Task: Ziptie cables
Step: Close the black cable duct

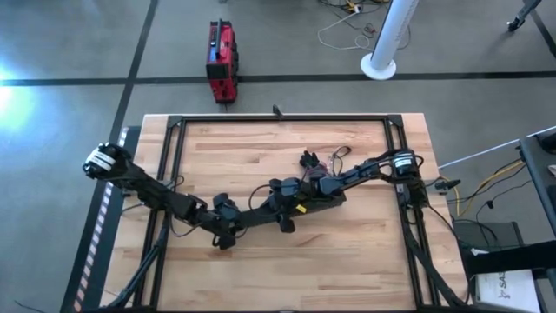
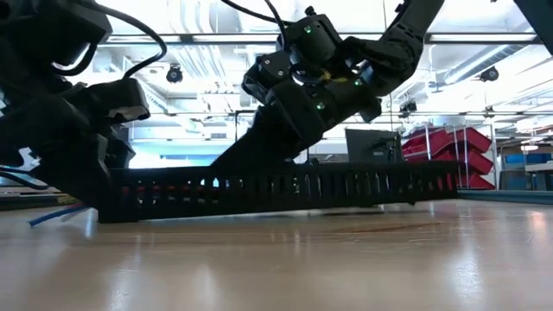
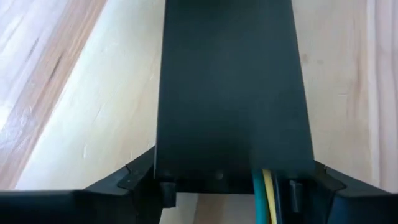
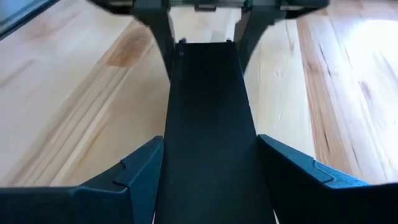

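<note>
Lying in black duct (image 3: 230,93), cables (image 3: 264,193)

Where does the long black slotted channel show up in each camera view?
High view: the long black slotted plastic channel lies at table centre, between the two arms.
Low view: it spans the middle, left to right.
Left wrist view: it fills the centre.
Right wrist view: it runs up the centre.
Shared landmark: the light wooden tabletop beneath it.

Slotted tray (image 2: 285,188) on table (image 1: 365,252) centre.
</note>
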